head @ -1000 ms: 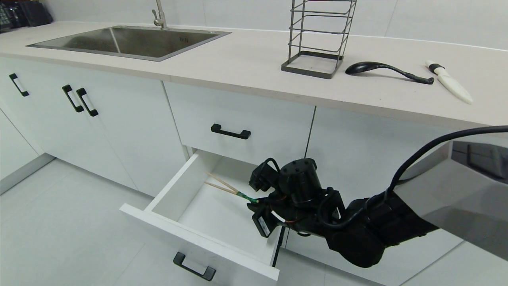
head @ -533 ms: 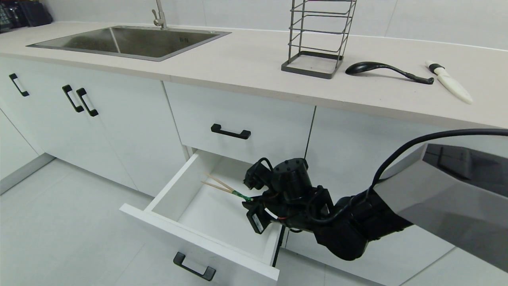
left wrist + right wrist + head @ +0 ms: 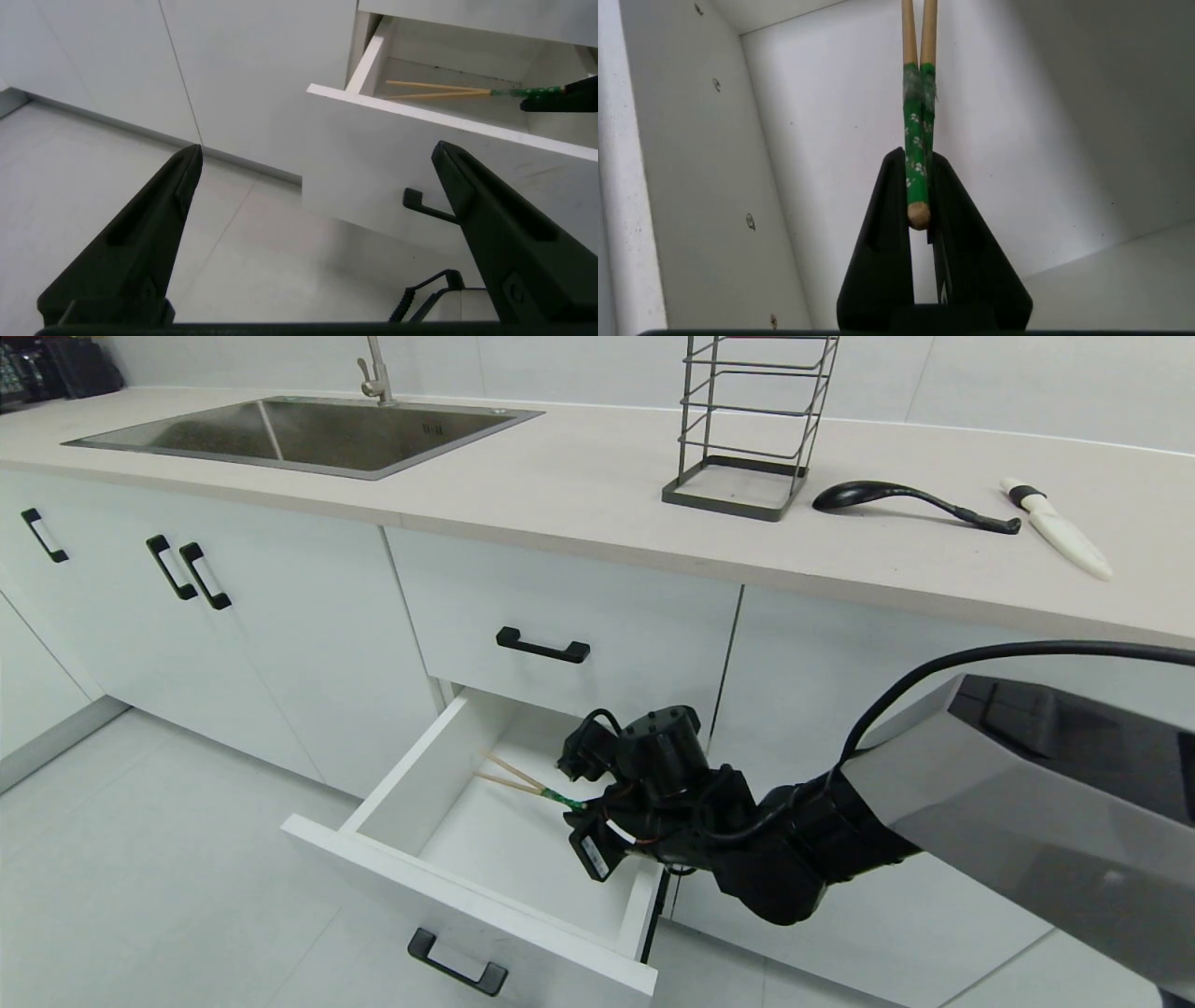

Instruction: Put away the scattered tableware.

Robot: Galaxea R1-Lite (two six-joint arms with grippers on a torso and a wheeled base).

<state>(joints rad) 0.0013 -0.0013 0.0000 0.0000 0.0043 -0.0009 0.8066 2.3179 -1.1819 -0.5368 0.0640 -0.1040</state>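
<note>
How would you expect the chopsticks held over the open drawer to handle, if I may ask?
The chopsticks look thin and wooden: probably light, stiff. Round ends suggest rolling on the drawer floor. The right tool pinches only one end, so they may pivot.

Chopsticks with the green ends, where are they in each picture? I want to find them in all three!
Head view: chopsticks in the right gripper, poking over the open drawer.
Left wrist view: chopsticks just behind the open drawer's white front panel.
Right wrist view: chopsticks pinched in the right gripper, pointing into the open drawer.
Shared landmark: the open drawer.
</note>
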